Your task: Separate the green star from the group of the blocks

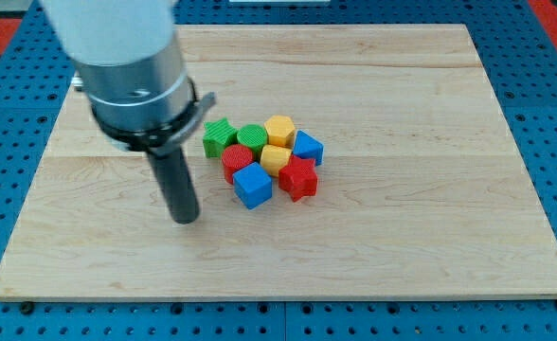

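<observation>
The bare near edge of the wooden board (260, 284) lies closest to the view's bottom, and just above it, left of centre, my tip (186, 220) rests on the wood, well clear of every block. I have no jaws to open or close (I end in a plain dark rod), so nothing is gripped. The blocks sit packed together near the middle: the green star (218, 137) is at the cluster's upper-left corner, touching or nearly touching the green round block (252, 136) to its right and the red round block (238, 159) just below it. Further right are two yellow blocks (279, 129) (276, 158), a blue block (307, 148) at the far right, a red star (298, 178) and a blue cube (252, 186) along the bottom. The star lies up and to the right of my tip. To do this well, I judge I should not shove from where I am, since that would drive the star into its neighbours; better to work my tip into the seam between the star and the green round block, then sweep towards the view's left.
</observation>
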Motion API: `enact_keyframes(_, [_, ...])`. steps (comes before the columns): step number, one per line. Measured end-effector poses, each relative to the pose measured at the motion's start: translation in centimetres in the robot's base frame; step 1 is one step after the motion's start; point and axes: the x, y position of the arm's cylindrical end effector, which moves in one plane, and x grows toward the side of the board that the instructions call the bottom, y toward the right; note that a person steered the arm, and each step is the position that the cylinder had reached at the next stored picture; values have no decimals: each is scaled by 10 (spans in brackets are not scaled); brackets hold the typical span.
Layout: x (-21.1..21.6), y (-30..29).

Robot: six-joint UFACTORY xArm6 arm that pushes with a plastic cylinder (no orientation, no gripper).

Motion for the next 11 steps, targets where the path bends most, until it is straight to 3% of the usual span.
enact_keyframes(1, [1,82])
enact_keyframes(2, [-3,124])
enact_keyframes(3, [-6,125])
enact_keyframes(4, [-31,123])
enact_keyframes(6, [-31,24])
enact_keyframes(7, [-42,21])
enact_keyframes(11, [-200,13])
